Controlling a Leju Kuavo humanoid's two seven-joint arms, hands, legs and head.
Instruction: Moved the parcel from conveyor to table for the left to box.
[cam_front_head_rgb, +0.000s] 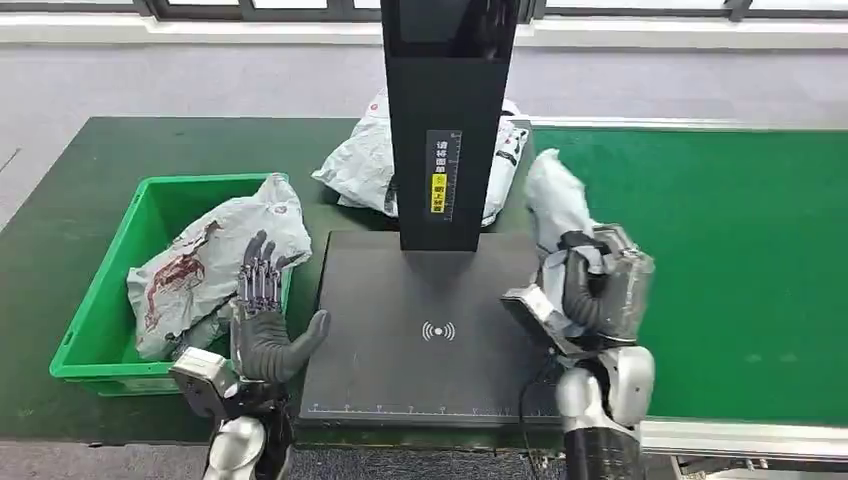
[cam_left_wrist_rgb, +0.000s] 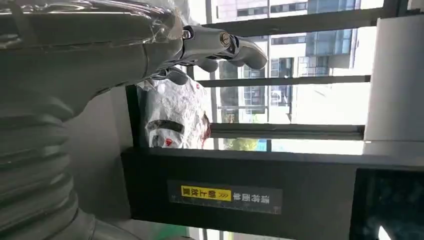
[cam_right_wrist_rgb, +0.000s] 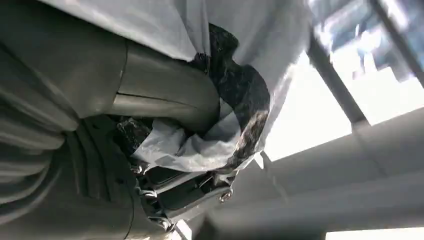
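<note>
My right hand grips a light grey plastic parcel and holds it upright at the right edge of the black scanner platform. Up close, the right wrist view has the thumb and fingers wrapped in the crumpled parcel. Over the platform's left edge, beside the green bin, my left hand stands raised with its fingers apart and holds nothing. Its fingers are spread in the left wrist view too.
A parcel with red print lies in the green bin. Another grey parcel lies behind the black scanner post, also visible as a parcel in the left wrist view. The green conveyor belt runs to the right.
</note>
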